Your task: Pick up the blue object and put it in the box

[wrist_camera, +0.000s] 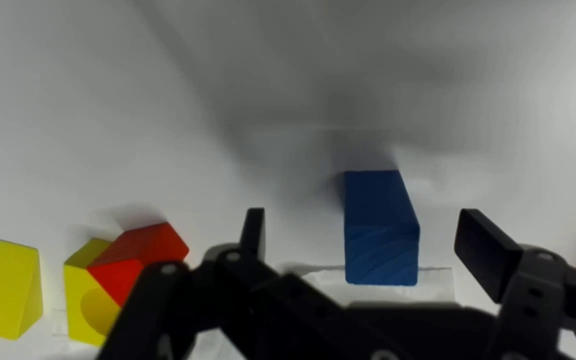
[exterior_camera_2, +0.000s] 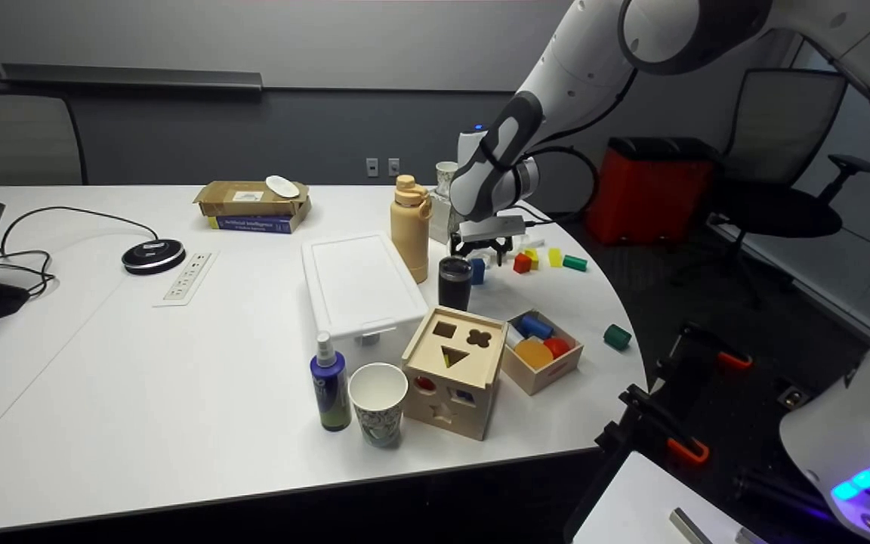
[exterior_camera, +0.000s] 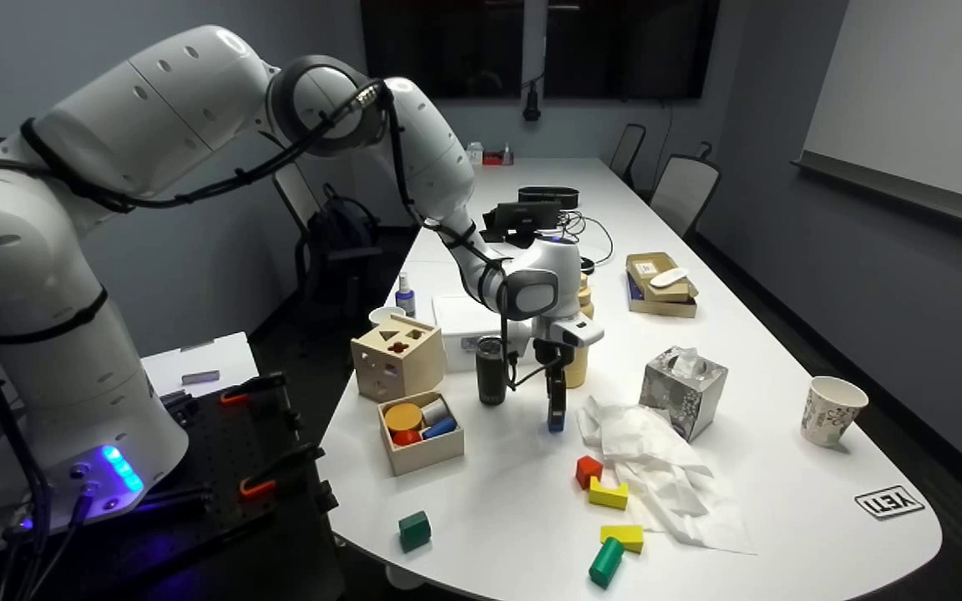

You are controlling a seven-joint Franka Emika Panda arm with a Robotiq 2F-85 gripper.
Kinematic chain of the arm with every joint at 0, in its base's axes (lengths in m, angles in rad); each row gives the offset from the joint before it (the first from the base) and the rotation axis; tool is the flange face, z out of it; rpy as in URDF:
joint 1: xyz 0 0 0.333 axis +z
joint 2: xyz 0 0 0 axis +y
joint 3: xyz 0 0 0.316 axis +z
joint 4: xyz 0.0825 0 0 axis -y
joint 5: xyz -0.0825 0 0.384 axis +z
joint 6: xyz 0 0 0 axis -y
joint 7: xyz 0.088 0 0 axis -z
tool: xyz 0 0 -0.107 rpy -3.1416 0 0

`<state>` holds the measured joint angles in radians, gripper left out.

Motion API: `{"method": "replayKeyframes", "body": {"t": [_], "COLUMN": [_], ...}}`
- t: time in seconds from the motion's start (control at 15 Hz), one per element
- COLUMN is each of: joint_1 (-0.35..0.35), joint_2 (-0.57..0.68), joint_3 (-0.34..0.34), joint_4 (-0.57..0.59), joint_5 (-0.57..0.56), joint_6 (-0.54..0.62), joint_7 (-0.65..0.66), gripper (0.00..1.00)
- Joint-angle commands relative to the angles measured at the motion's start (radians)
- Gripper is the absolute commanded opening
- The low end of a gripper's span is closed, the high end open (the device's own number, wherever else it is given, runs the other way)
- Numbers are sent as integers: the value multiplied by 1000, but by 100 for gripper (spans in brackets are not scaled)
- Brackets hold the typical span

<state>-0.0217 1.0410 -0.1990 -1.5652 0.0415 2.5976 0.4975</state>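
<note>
The blue block point(wrist_camera: 382, 230) is on the surface point(exterior_camera: 489, 501), apparently on end with its long axis upright, and in the wrist view it lies between the two sides of the hand point(wrist_camera: 366, 235). The hand is spread and grips nothing; gaps show on both sides of the blue block, the narrower one away from the red block point(wrist_camera: 140, 255), so closing would probably touch there first. The black tumbler point(exterior_camera_2: 455, 285) is near the blue block; the box point(exterior_camera: 414, 363) lies well apart from it, past the tumbler. In an exterior view the fingers point(exterior_camera: 558, 392) hide most of the blue block, and how low they reach beside it is hard to tell.
</note>
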Motion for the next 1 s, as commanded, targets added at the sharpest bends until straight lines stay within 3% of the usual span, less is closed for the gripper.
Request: {"method": "replayKeyframes", "body": {"t": [0.0, 0.47, 0.93], "joint_1": [-6, -7, -27], "joint_2": [33, 44, -162], "joint_3": [3, 0, 60], "joint_4": [67, 79, -90], "joint_5": [24, 23, 52], "joint_6": [-43, -25, -21], "joint_7": [-30, -32, -128], "gripper": [65, 11, 9]}}
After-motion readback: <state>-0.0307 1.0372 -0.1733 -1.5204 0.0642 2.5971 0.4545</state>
